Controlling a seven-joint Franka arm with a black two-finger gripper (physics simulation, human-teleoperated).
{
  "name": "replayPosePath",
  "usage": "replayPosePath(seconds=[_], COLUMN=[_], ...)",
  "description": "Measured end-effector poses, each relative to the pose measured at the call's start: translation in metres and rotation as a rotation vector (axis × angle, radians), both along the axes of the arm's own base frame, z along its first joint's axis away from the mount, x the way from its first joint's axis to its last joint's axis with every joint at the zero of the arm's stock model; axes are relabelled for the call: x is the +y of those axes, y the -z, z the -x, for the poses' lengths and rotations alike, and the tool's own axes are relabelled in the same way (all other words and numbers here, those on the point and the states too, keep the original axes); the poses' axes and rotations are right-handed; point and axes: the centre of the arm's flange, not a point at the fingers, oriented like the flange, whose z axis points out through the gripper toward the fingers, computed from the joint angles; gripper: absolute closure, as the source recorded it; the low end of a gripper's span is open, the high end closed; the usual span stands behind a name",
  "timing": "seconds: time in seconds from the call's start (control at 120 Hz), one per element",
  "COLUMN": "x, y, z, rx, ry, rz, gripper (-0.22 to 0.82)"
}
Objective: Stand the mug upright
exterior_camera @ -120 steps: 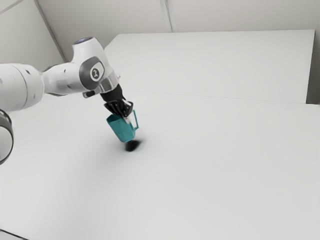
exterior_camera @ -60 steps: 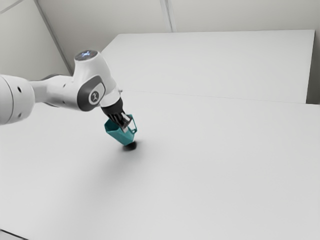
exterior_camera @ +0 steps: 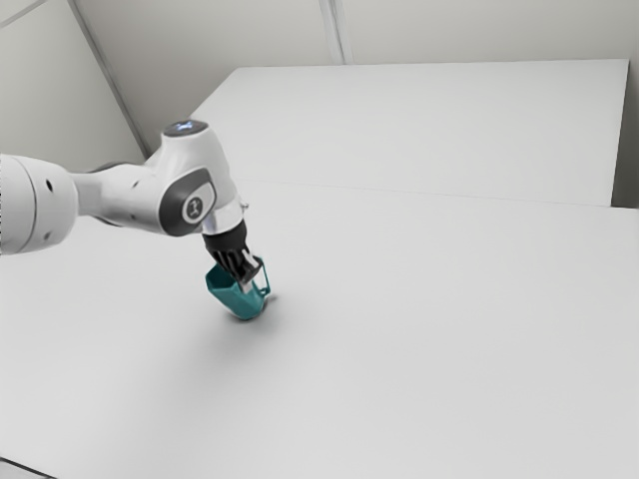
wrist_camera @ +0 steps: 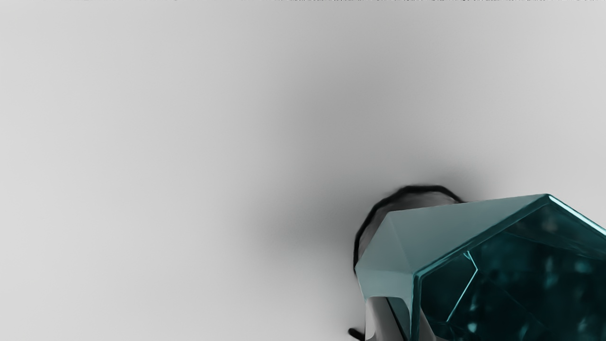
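Holding the teal, faceted mug [exterior_camera: 234, 301] by its wall, the black two-finger gripper [exterior_camera: 249, 283] is closed down to the thickness of that wall. Wrist view confirms the grip: one grey finger [wrist_camera: 382, 318] lies against the outer face, the other is inside the hollow, with the rim between them.

Condition of the mug: tilted, not upright. Its open mouth faces up and toward the exterior view's left; its base points down and toward the exterior view's right. The angular teal handle [exterior_camera: 268, 280] is on the side toward the exterior view's right, beside the gripper. The hollow is dark, with a few bright glints on the inner faces.

Location: over the smooth white counter [exterior_camera: 449, 349], well in from its edges, on the part toward the exterior view's left. The lower edge of the base is at the counter surface or very near it; contact cannot be confirmed. A black-edged shadow [wrist_camera: 386, 208] shows beside the base in the wrist view, and a soft grey shade spreads around it on the counter.

The white and grey jointed arm [exterior_camera: 190, 185] enters from the exterior view's left, its hand angled down to the mug. Beyond the counter's far edge is a large plain white panel [exterior_camera: 419, 125], with a pale grey wall [exterior_camera: 230, 35] behind it.
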Motion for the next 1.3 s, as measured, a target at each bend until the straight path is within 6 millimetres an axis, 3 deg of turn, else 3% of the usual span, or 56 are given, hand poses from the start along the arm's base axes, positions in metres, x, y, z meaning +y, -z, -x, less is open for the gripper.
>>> replayPosePath(seconds=[0.158,0.375,0.575,0.833,1.025,1.3], x=[-0.011,-0.011,-0.008,-0.007,-0.011,-0.009], y=[0.007,-0.007,-0.033,-0.065,-0.097,-0.171], z=[-0.001,0.002,0.006,0.012,0.001,-0.023], rx=[0.016,0.001,-0.031,-0.063,-0.120,-0.165], ry=[0.020,0.024,0.019,0.014,0.020,0.012], rz=[0.000,-0.003,-0.004,-0.001,0.004,-0.002], gripper=[0.78,0.33,0.13,0.04,0.02,0.00])
